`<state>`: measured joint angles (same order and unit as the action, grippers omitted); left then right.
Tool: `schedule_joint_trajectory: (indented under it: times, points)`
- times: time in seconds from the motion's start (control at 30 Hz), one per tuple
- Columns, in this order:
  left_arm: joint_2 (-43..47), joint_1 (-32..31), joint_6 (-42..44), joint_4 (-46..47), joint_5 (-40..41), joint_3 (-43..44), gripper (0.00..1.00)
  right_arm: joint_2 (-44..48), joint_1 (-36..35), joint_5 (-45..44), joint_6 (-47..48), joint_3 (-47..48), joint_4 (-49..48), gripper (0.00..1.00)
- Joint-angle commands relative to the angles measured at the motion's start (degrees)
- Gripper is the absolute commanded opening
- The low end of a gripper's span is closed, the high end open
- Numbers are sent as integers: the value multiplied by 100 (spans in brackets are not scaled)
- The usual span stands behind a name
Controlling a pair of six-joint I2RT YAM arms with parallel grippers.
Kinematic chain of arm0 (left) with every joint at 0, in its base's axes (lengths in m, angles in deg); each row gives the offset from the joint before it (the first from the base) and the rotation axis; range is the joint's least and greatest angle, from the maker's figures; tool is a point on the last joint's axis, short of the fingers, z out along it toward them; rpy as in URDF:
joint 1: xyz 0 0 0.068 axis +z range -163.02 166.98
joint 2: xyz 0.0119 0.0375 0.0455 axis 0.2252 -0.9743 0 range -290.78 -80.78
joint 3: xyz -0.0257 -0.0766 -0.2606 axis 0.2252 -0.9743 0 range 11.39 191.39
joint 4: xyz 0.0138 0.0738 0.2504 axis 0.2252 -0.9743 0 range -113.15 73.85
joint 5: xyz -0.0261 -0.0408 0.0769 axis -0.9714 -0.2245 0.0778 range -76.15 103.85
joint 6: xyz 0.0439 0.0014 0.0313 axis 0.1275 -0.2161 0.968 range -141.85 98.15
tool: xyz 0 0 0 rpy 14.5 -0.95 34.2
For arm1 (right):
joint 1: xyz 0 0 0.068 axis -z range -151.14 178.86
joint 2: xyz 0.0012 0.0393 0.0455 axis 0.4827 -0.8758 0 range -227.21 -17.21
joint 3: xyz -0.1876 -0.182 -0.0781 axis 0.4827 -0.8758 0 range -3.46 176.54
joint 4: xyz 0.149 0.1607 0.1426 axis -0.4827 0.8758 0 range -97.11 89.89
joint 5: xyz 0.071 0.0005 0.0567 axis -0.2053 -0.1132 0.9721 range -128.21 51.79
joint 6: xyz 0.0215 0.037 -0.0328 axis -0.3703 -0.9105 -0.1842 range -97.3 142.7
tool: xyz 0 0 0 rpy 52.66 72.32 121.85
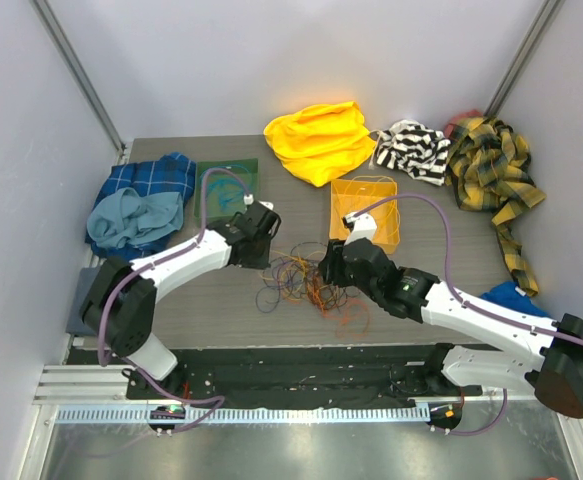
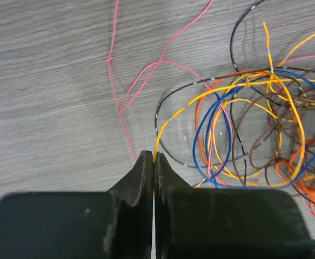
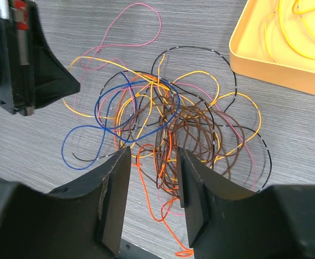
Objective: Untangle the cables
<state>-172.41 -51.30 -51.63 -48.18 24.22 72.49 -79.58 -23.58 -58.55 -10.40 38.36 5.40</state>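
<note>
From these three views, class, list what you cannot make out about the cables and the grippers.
Left wrist view: where the yellow cable ends, inside the shut left gripper.
Right wrist view: the orange tray, cut off by the top edge.
Top view: single cables, too thin to trace; the right gripper covers some.

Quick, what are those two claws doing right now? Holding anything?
Left gripper: closed on a yellow cable.
Right gripper: open, holding nothing, over the tangled cables.
</note>
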Motion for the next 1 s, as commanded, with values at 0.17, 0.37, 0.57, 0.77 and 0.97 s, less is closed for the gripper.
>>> schedule_joint_trajectory:
  times: [0.17,0.37,0.57,0.77,0.97]
  points:
    - [2377,-434,349,74,1018,839,0,76,-29,-190,111,54,-117,47]
    - [2897,-566,648,-233,1248,2036,0,-82,-29,65,59,256,-240,46]
    - [2792,-637,807,-321,1090,3082,0,-22,-55,363,32,397,-328,46]
    - [2432,-654,904,-435,854,3636,0,-73,-222,583,304,564,-757,50]
    - [2220,-707,869,-506,774,3813,0,-653,-670,197,962,581,-1804,59]
